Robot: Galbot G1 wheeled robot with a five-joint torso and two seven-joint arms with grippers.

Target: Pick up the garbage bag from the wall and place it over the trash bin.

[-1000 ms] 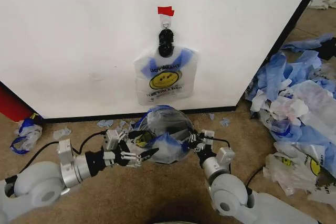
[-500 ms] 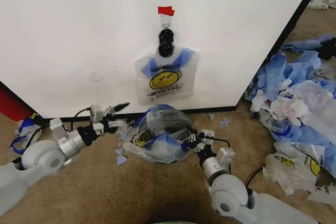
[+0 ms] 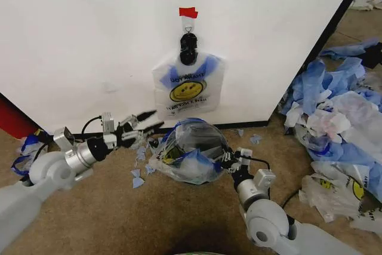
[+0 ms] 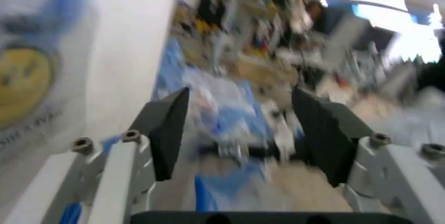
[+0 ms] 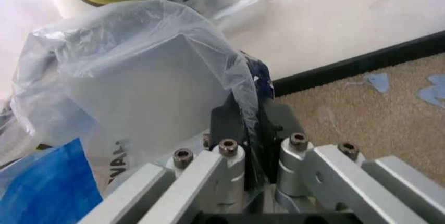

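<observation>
A garbage bag [image 3: 188, 88] with a yellow smiley face hangs on the white wall [image 3: 89, 46] from a black clip [image 3: 188, 49] under red tape [image 3: 188, 12]. Below it, a second such bag [image 3: 190, 152] is draped over the trash bin [image 3: 202, 143], which shows only dimly through the plastic. My left gripper [image 3: 156, 119] is open and empty, just left of the bin and below the hanging bag [image 4: 28, 73]. My right gripper [image 3: 230, 159] is at the bin's right side, shut on the draped bag's edge [image 5: 139, 94].
A heap of blue and white plastic sheets [image 3: 340, 117] covers the floor at the right. A red object [image 3: 12, 120] and a crumpled bag [image 3: 27, 150] lie at the left by the wall's black base strip [image 3: 101, 134]. Blue scraps [image 3: 138, 174] dot the carpet.
My left gripper has left the bag on the bin, swung out to the left, then come up and right toward the wall. The draped bag and right gripper have shifted slightly right.
</observation>
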